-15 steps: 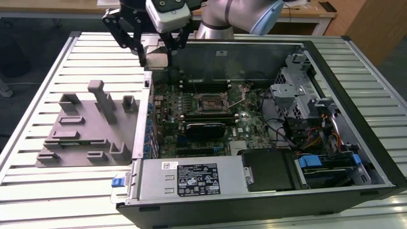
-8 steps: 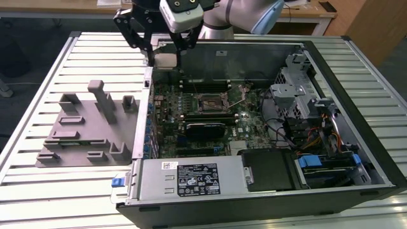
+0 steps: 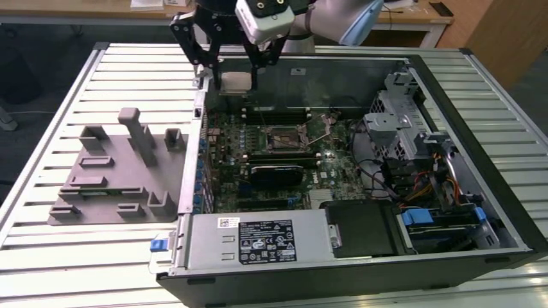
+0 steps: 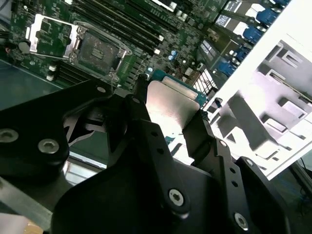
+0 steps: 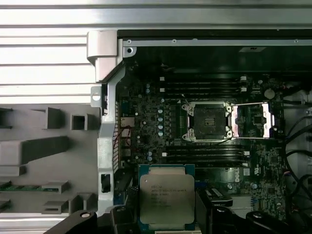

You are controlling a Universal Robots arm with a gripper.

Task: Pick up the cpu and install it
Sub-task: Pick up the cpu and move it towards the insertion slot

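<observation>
My gripper (image 3: 236, 72) hangs above the far left corner of the open computer case (image 3: 479, 147), shut on the cpu (image 3: 237, 81). The cpu is a flat square chip with a silver top plate and a thin green rim. In both wrist views it sits between the black fingers (image 4: 195, 136), cpu (image 4: 170, 105) and cpu (image 5: 165, 197). The motherboard's socket (image 3: 283, 138) lies open near the board's middle, its metal load plate (image 5: 251, 119) flipped aside. The socket (image 5: 209, 122) is empty and lies apart from the chip.
A grey fixture block (image 3: 111, 173) with slots and posts sits outside the case on the exterior view's left. Black memory sticks (image 3: 274, 115) flank the socket. A grey power supply box (image 3: 256, 240) fills the near side; a drive cage (image 3: 402, 122) and cables stand on the right.
</observation>
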